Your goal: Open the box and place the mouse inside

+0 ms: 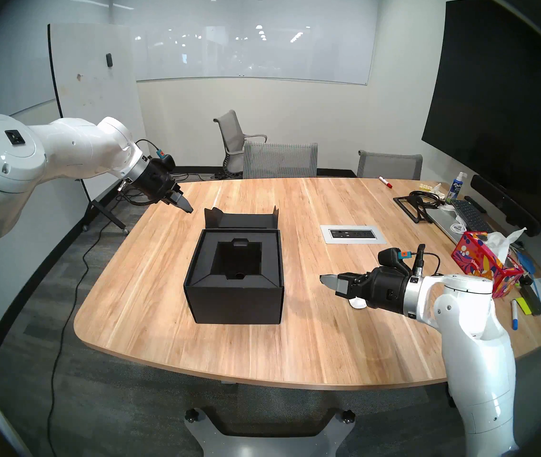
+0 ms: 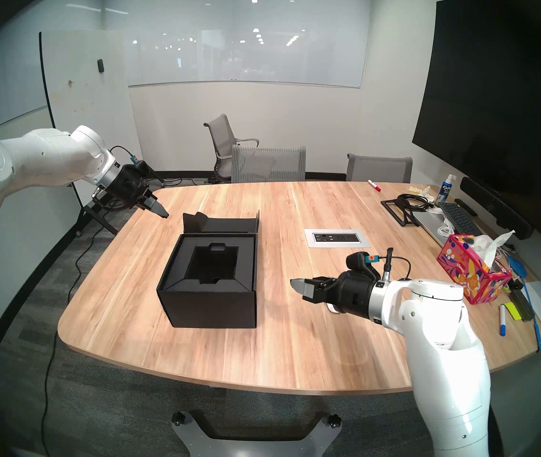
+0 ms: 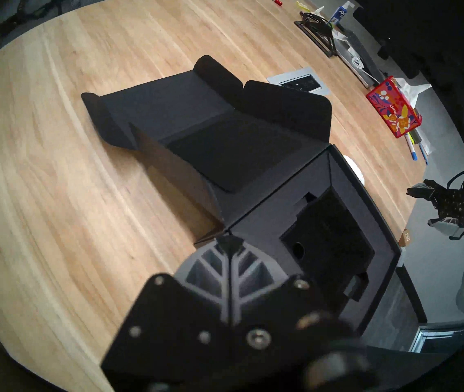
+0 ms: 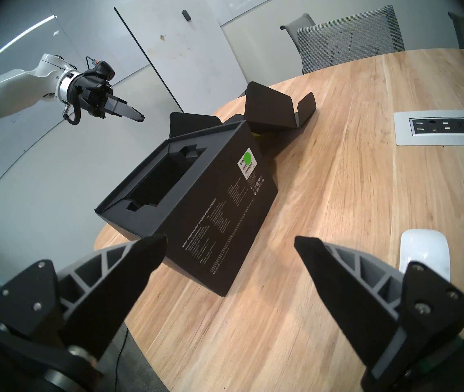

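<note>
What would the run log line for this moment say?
box: open, insert empty | mouse: on table, beside right gripper | right gripper: open | left gripper: shut, empty

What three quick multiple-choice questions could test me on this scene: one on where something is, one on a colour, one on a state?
1. Where is the mouse?
A. Inside the box
B. On the table under the right pincer
C. In the left pincer

2. What colour is the tissue box?
A. Blue
B. Plain white
C. Red with flowers

3. How is the box now?
A. Open, lid folded back
B. Closed
C. Tipped on its side

Answers:
1. B: the right wrist view shows the mouse lying on the table beside the right pincer's fingers, held by nothing.
2. C: its sides are red with a floral print.
3. A: the head views look down into its black insert, with the lid lying behind.
</note>
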You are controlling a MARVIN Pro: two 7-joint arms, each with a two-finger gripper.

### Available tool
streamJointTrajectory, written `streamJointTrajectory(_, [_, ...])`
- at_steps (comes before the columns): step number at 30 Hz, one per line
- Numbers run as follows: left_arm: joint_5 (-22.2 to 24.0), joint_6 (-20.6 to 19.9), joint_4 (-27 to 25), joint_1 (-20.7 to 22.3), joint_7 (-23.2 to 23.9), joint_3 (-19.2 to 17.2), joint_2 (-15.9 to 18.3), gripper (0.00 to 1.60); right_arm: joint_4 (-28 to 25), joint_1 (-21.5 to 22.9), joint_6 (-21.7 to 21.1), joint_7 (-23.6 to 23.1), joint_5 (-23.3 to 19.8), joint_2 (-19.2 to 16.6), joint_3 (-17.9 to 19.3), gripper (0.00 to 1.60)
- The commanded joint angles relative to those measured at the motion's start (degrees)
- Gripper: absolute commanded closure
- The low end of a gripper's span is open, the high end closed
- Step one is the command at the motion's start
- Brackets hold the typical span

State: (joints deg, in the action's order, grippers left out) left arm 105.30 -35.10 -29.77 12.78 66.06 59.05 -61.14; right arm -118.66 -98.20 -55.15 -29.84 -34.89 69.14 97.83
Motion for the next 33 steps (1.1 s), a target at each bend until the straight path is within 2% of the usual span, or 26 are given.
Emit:
streamJointTrajectory(1, [-0.1,0.5,6.7,-1.9,2.9,0.0,-0.3,1.6,-1.1,0.4,0.1,0.0,-0.1,-0.1,-0.1,0.0])
streamJointTrajectory(7, [-2.1,1.3,12.4,-4.6,6.9,1.1,-1.1,1.6,-1.1,0.4,0.1,0.0,-0.1,-0.1,-0.1,0.0])
streamJointTrajectory(13, [-4.6,3.6,15.2,-7.3,9.3,2.8,-2.4,1.6,-1.2,0.4,0.1,0.1,-0.1,-0.1,-0.1,0.0])
streamJointTrajectory(22, [-8.0,6.6,16.3,-9.9,11.7,5.0,-3.6,1.6,-1.2,0.5,0.1,0.2,-0.2,-0.1,-0.1,0.0])
streamJointTrajectory(33, [-10.0,8.3,12.5,-10.3,13.0,6.0,-4.6,1.6,-1.2,0.5,0.1,0.2,-0.2,-0.1,-0.1,0.0])
